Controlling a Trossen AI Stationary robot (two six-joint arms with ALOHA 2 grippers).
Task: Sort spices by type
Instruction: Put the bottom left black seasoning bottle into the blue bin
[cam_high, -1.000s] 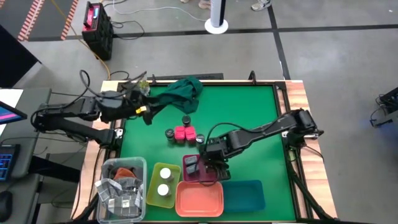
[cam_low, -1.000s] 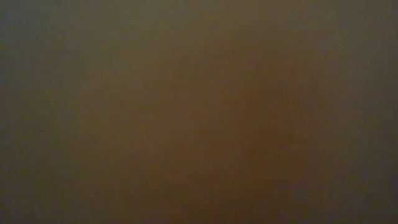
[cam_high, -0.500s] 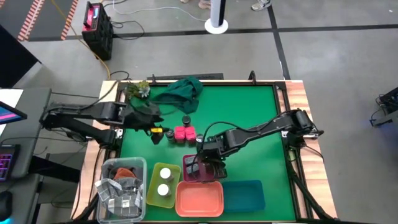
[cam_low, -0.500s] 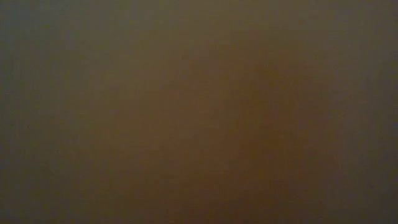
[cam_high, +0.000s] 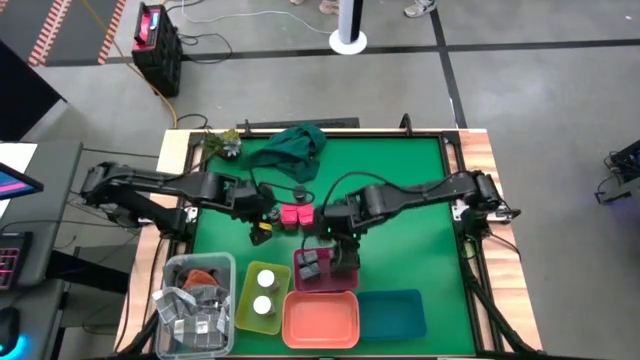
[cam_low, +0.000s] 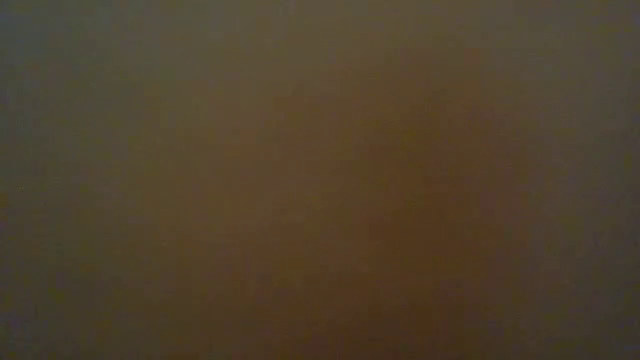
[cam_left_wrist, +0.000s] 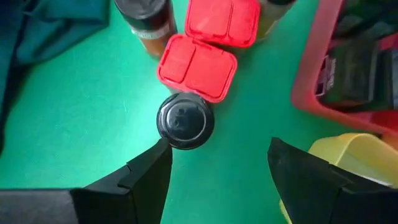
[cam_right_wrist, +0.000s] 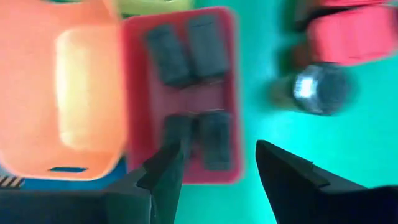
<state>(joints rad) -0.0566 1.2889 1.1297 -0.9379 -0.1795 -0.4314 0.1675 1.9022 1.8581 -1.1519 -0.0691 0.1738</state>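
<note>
Holding both fingers released, mine see four grey boxes in the pink tray, two pink blocks.

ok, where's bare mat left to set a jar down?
Free: the mat's right half, beyond the right arm, and the empty orange tray and blue tray. Crowded: centre around the pink blocks and dark round jars, where both grippers work.

The dark round jar at frame centre has a glossy, smooth lid. The 2 pink blocks look like shiny moulded plastic. The green surface is matt; the cloth lies soft and creased.
</note>
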